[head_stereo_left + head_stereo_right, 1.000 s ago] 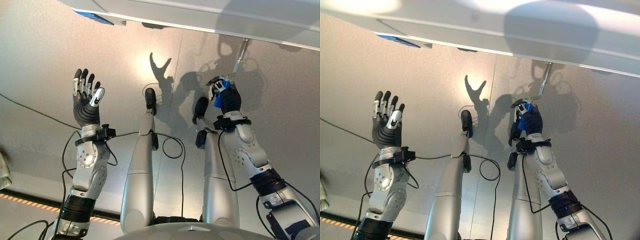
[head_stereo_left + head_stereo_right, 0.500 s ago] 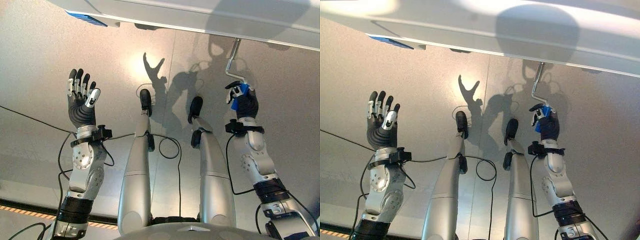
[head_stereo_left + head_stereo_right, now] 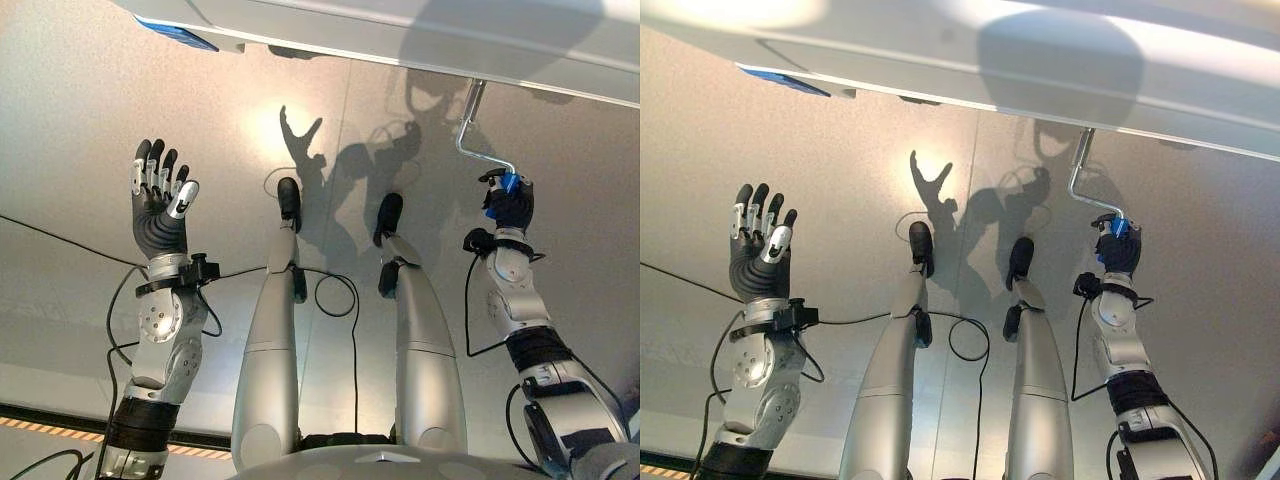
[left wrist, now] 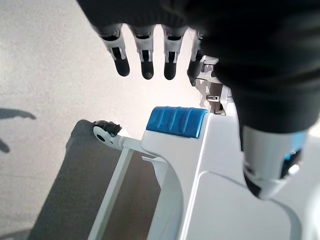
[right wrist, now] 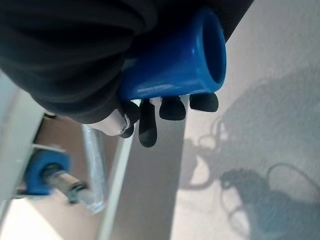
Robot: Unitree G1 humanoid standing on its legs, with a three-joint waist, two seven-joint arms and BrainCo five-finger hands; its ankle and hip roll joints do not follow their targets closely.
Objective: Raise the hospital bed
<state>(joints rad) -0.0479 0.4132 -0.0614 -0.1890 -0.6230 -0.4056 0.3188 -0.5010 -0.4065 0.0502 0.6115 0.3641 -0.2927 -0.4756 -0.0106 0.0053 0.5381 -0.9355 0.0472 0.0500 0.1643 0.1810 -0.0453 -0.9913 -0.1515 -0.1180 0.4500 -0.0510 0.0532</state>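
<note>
Gripping the crank's blue handle (image 3: 510,185), the right robot hand (image 3: 508,204) is curling around it; the crank's silver shaft (image 3: 470,118) is angling up to the hospital bed (image 3: 420,35), while the left robot hand (image 3: 158,195) is hanging with fingers spread.

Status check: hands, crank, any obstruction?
Right hand shut on blue crank handle. Left hand open, raised, idle. Nothing seen blocking the crank.

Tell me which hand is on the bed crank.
The right hand, curled round the crank's blue handle. The left hand is raised, open and apart.
</note>
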